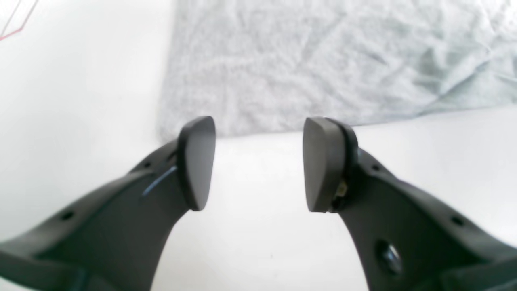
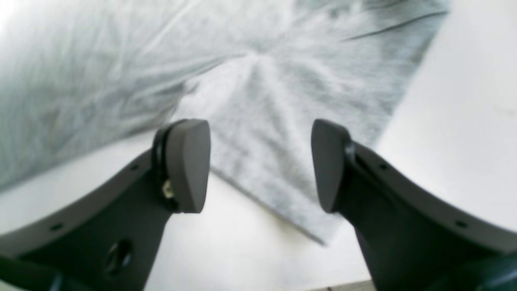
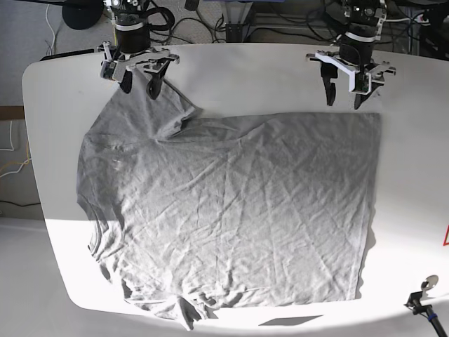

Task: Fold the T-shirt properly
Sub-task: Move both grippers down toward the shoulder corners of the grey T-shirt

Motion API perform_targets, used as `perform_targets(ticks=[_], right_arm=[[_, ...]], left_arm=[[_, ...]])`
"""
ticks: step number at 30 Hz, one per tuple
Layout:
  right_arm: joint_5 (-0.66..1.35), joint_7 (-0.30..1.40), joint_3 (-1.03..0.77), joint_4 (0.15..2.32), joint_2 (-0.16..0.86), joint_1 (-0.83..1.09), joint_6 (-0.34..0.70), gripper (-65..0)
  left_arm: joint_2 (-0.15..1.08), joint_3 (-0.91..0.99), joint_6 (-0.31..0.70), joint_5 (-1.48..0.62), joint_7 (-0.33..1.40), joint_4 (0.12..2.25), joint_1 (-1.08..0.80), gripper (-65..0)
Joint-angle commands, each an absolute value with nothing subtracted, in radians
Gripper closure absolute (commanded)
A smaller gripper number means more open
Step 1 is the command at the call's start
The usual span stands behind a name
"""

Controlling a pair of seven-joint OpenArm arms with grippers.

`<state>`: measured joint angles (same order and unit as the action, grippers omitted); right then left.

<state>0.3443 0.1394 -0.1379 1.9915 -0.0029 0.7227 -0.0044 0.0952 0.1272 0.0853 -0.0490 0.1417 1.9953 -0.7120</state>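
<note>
Lying spread flat across the white bench (image 3: 231,70), the grey T-shirt (image 3: 231,217) covers most of the surface, wrinkled all over, with its plain side up and no print visible. In the base view its straight hem runs down that view's right side, while the sleeves and neckline sit toward that view's left; one sleeve (image 3: 165,105) reaches toward the far edge of the bench and the other (image 3: 179,309) lies bunched at the near edge. The left end effector (image 3: 342,93) hangs above the far corner of the hem, its dark pads (image 1: 198,161) standing well apart with nothing between them; in the left wrist view the shirt's corner and edge lie just beyond the fingertips, with bare bench directly under the gap. The right end effector (image 3: 139,83) hangs over the far sleeve, its pads (image 2: 188,163) likewise spread wide and gripping nothing; in the right wrist view the sleeve's fabric lies flat beneath and between the open fingers, its hemmed edge crossing the bench below them. A small red mark (image 3: 445,235) shows at the right edge of the base view, and cables (image 3: 210,24) trail behind the bench.
</note>
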Motion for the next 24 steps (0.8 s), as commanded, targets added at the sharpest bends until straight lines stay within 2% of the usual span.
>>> perform_targets(ticks=[1,10,18,24], right_arm=[[0.398,0.142,-0.16,2.008,0.001,0.723,0.002,-38.0],[0.779,0.309,-0.303,2.008,0.005,0.716,0.012,-38.0],[0.963,0.483,-0.429,2.003,0.005,0.719,0.012,-38.0],[1.049,0.584,-0.486,1.965,0.005,0.723,0.012,-38.0]], left_arm=[[0.099,0.153,0.096,-0.085,0.13,2.011,-0.707,-32.8],[0.099,0.449,0.3,-0.4,0.467,2.008,-0.545,-32.8],[0.094,0.659,0.435,-0.481,0.727,2.006,-0.43,-32.8],[0.093,0.731,0.452,-0.539,0.808,1.959,-0.395,-32.8]])
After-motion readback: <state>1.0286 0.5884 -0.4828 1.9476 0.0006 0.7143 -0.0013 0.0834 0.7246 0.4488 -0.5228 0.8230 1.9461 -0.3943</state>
